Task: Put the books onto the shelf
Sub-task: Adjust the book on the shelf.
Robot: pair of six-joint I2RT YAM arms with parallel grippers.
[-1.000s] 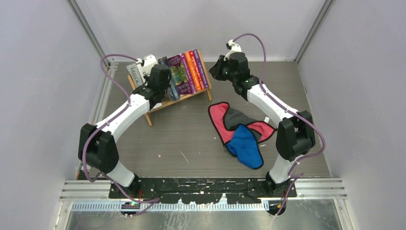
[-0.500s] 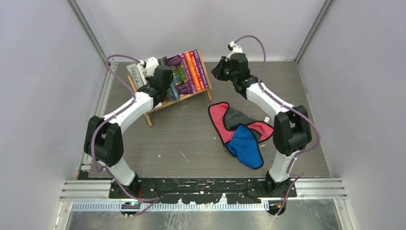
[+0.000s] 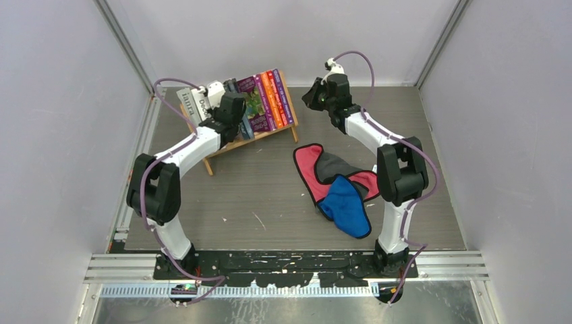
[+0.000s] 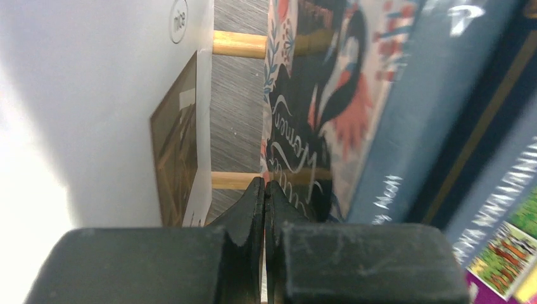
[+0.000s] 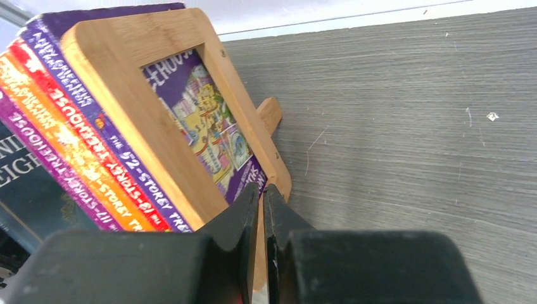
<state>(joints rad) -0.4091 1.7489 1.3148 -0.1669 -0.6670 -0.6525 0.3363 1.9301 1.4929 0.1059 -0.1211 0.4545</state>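
Books [image 3: 266, 101] stand on the shelf [image 3: 210, 164]. Left gripper [image 4: 264, 187], fully closed and empty, sits between two: white book [image 4: 114, 95] at 9 o'clock, floral book [image 4: 304, 126] at 3 o'clock, covers running 12-to-6. Right gripper [image 5: 261, 190], nearly closed, empty, beside the end piece [image 5: 126, 76]

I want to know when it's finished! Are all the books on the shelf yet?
Yes. Done: the books sit in the shelf; none lies on the table in the top view. In hand: nothing is held. The left gripper, shut, pokes between the white book and the floral book; the right gripper, shut, is at the shelf's end. Left: maybe only straightening them.
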